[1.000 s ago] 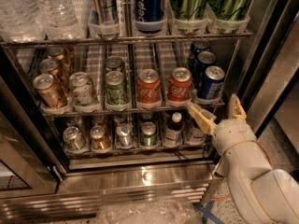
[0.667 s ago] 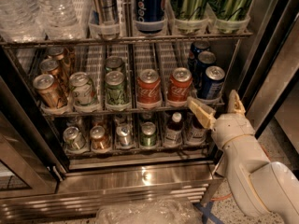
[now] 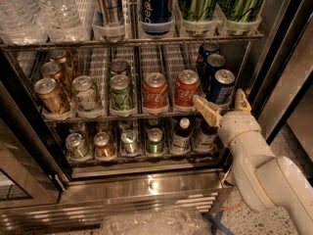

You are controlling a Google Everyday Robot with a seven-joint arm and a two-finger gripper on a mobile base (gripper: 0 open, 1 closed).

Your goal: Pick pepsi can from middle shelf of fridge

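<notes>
The pepsi can (image 3: 223, 85) stands upright at the front right end of the middle shelf (image 3: 122, 116), just above and beyond the gripper (image 3: 218, 101), whose jaws are apart and flank its lower part. A red can (image 3: 186, 88) sits just left (close to the left jaw). More blue cans (image 3: 209, 58) queue behind.

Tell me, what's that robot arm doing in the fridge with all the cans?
The robot arm is after the pepsi can at the right end of the middle shelf in the fridge. Its gripper is open right in front of that can, a finger toward each side. It hasn't grabbed it yet; the can stands on the shelf.
</notes>
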